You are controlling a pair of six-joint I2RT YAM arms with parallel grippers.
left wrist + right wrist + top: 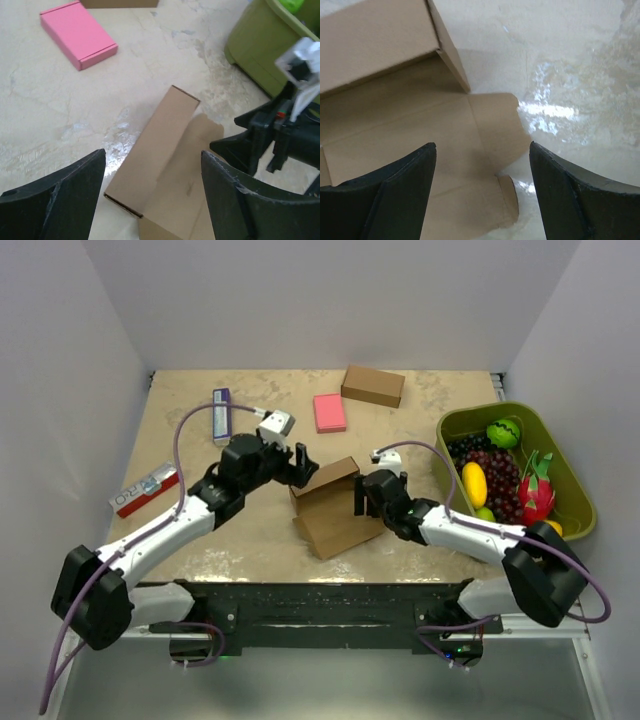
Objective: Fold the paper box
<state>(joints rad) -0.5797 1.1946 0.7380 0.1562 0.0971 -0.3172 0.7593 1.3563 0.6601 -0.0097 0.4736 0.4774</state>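
Note:
The paper box (335,523) is a plain brown cardboard cut-out in the middle of the table. Its rear part is raised into a long tube-like panel (325,480) and the rest lies flat towards me. My left gripper (300,462) is open and hovers at the box's rear left; in the left wrist view (152,154) the raised panel (155,150) lies between and below the fingers. My right gripper (362,498) is open at the box's right edge. In the right wrist view (482,147) it sits above the flat sheet (410,130) and its small side flaps, holding nothing.
A pink block (329,412) and a ready-made brown box (372,386) lie at the back. A green bin (470,413) of toy fruit stands at the right. A purple-and-white pack (221,414) and a red-and-white pack (146,490) lie at the left.

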